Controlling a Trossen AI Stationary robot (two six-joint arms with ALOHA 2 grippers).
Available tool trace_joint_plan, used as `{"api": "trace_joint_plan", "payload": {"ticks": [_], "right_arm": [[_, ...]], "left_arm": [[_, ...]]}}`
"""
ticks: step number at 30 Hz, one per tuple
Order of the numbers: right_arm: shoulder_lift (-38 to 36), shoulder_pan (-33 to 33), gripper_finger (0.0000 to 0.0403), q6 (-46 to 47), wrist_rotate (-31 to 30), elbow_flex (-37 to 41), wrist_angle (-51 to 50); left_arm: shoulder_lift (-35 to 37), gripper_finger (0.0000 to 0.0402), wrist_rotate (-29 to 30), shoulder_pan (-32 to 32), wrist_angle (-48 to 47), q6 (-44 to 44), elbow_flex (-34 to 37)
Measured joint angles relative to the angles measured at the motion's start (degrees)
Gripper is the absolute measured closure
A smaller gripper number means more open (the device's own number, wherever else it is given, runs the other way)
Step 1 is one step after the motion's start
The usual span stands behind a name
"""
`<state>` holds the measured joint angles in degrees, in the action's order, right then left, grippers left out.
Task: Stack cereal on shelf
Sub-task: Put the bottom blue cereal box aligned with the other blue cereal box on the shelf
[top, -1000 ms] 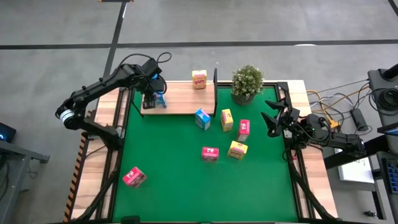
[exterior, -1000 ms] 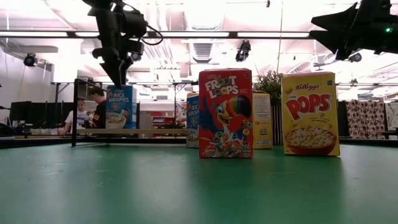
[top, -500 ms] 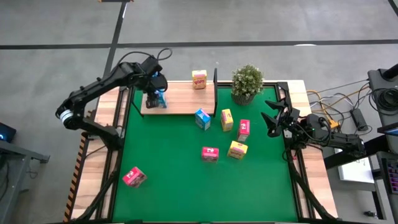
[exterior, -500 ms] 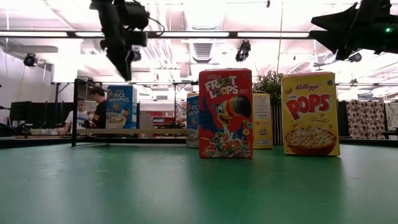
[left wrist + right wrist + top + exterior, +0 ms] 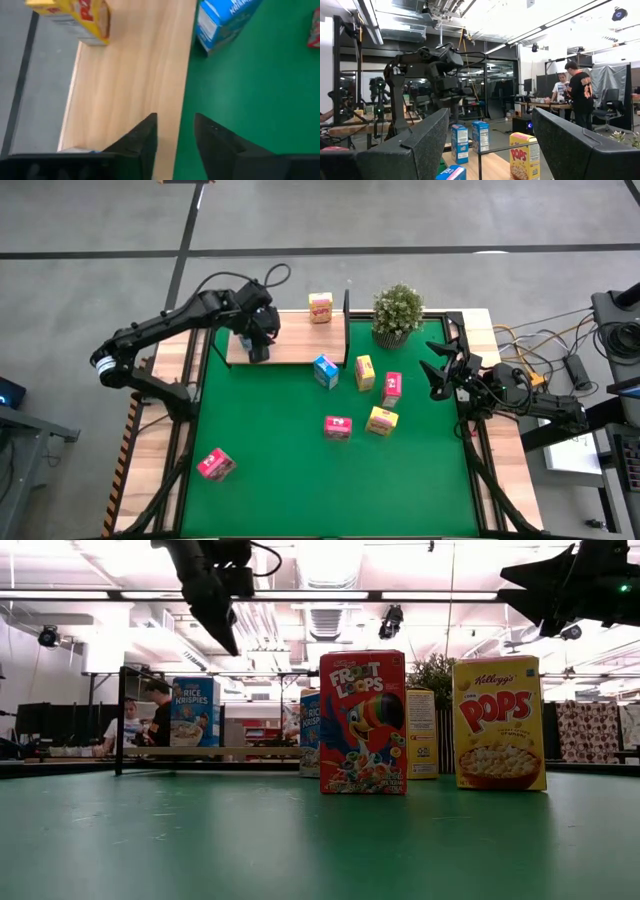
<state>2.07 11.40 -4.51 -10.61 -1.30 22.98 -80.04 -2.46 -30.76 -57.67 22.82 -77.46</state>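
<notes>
The shelf [image 5: 300, 345] lies at the mat's far edge. A yellow cereal box [image 5: 320, 307] stands on it toward its right end. At its left end stand two blue boxes [image 5: 459, 143], [image 5: 480, 136]. My left gripper [image 5: 175, 125] hangs open above the shelf's front edge beside them, with nothing between its fingers. On the mat stand a blue box [image 5: 325, 370], two yellow ones [image 5: 365, 372], [image 5: 381, 421] and three pink-red ones [image 5: 391, 388], [image 5: 338, 427], [image 5: 215, 465]. My right gripper [image 5: 437, 370] waits open at the table's right edge.
A potted green plant [image 5: 398, 312] stands just right of the shelf's black end frame [image 5: 346, 325]. The near half of the green mat [image 5: 300, 490] is free apart from the one pink-red box. People stand in the room behind the table [image 5: 577, 95].
My left gripper has risen from just over the blue box at the shelf's left end and drifted toward the table's right, tipping as it went. The blue box stays upright on the shelf.
</notes>
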Motion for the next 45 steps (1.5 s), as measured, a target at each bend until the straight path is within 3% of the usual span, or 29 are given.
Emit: {"api": "trace_joint_plan", "payload": {"ticks": [9, 19, 28, 33, 35, 37, 42, 45], "right_arm": [[0.0, 0.0, 0.0129, 0.5, 0.0, 0.0, 0.0], [0.0, 0.0, 0.0129, 0.5, 0.0, 0.0, 0.0], [0.0, 0.0, 0.0129, 0.5, 0.0, 0.0, 0.0], [0.0, 0.0, 0.0129, 0.5, 0.0, 0.0, 0.0], [0.0, 0.0, 0.0129, 0.5, 0.0, 0.0, 0.0], [0.0, 0.0, 0.0129, 0.5, 0.0, 0.0, 0.0], [0.0, 0.0, 0.0129, 0.5, 0.0, 0.0, -0.1], [0.0, 0.0, 0.0129, 0.5, 0.0, 0.0, -0.1]], "left_arm": [[0.1, 0.0394, 3.6, -0.6, -0.2, 0.6, 4.8], [0.1, 0.04, 12.5, -1.4, 3.2, 0.9, 9.0], [0.1, 0.0401, 12.3, -2.5, 3.9, -0.6, 11.6], [0.2, 0.0401, 2.9, -1.5, 7.1, -2.1, 10.6], [0.2, 0.0401, 1.9, -1.1, 9.9, -1.9, 9.8], [0.2, 0.0402, 4.3, -1.2, 12.2, -1.2, 9.5], [0.2, 0.0402, 17.5, -1.4, 12.7, 0.6, 9.7], [0.2, 0.0402, 18.3, -1.6, 10.1, 0.6, 9.7]]}}
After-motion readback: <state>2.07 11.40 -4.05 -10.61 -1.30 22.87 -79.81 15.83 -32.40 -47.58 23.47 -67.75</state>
